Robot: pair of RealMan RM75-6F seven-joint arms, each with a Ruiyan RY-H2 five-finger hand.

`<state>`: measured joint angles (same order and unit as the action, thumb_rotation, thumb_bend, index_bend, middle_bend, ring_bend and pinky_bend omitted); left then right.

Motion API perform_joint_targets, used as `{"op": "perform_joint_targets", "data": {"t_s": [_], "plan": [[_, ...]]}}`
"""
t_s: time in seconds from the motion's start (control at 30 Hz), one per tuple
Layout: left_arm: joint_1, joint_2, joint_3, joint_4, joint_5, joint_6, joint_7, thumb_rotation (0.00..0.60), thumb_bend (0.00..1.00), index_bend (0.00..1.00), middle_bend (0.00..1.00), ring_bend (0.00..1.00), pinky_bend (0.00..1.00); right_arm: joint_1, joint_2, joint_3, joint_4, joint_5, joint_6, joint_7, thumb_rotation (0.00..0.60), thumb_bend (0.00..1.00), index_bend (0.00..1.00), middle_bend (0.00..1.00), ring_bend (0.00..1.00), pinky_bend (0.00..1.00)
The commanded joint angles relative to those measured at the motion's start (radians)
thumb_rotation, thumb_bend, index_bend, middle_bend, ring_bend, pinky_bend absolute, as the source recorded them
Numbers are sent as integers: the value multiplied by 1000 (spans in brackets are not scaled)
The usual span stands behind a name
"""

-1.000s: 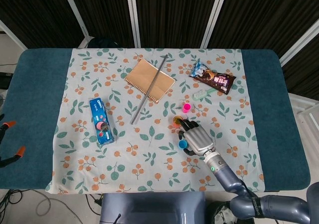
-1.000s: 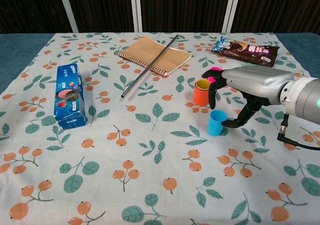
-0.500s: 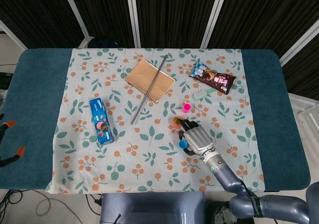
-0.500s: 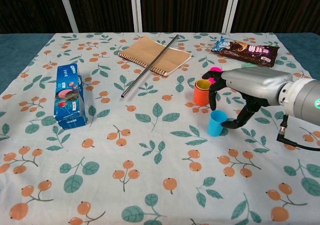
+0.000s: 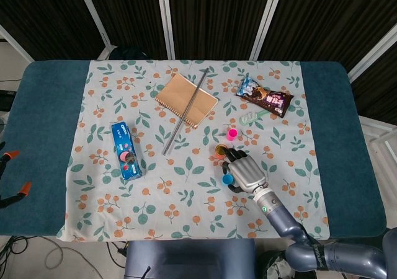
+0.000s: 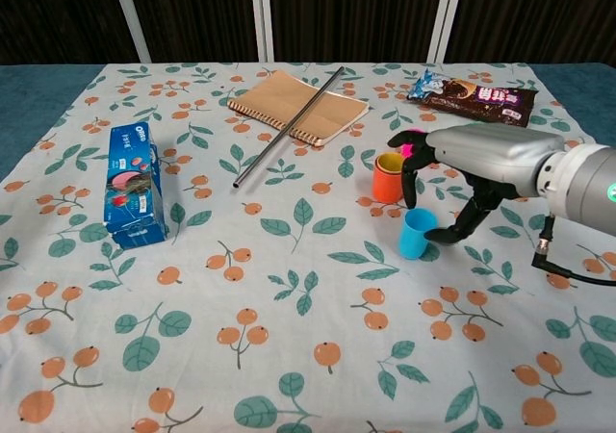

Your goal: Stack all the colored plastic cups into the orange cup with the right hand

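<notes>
The blue cup (image 6: 418, 234) stood on the tabletop (image 5: 49, 118), just in front of the orange cup (image 6: 389, 178), and over the last second it had crept slightly up and nearer the orange cup. The right robot hand (image 6: 452, 178) had risen with it, fingers (image 6: 408, 185) draped over the cup's far side and thumb curled round its right; the grip looked closed on the blue cup, though contact was hard to confirm. That suggested the lift toward the orange cup was beginning. The pink cup (image 5: 232, 134) waited behind, apart from both. The left robot hand was at the far left. Further off lay a notebook (image 6: 296, 107) and a metal rod (image 6: 289, 125).
</notes>
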<state>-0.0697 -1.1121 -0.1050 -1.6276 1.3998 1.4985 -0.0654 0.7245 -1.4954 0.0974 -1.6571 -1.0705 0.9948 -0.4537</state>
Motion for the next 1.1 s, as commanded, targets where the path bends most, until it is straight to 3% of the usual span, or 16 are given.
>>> {"op": "perform_joint_targets", "data": {"t_s": [0.03, 0.3, 0.6, 1.1], "plan": [[0, 0, 0, 0, 0, 0, 0, 600, 242, 211, 11, 0, 0, 6, 16, 11, -18, 2, -1, -8, 600, 362, 526, 0, 110, 188], [0, 2, 0, -2, 1, 1, -4, 600, 242, 211, 11, 0, 0, 39, 63, 69, -58, 41, -3, -38, 600, 362, 527, 0, 111, 188], [0, 1, 0, -1, 1, 0, -4, 600, 243, 211, 11, 0, 0, 116, 118, 153, -59, 187, -46, -94, 600, 362, 526, 0, 111, 188], [0, 3, -2, -3, -2, 0, -6, 600, 242, 211, 11, 0, 0, 187, 89, 171, 22, 326, -71, -109, 600, 362, 526, 0, 111, 191]]}}
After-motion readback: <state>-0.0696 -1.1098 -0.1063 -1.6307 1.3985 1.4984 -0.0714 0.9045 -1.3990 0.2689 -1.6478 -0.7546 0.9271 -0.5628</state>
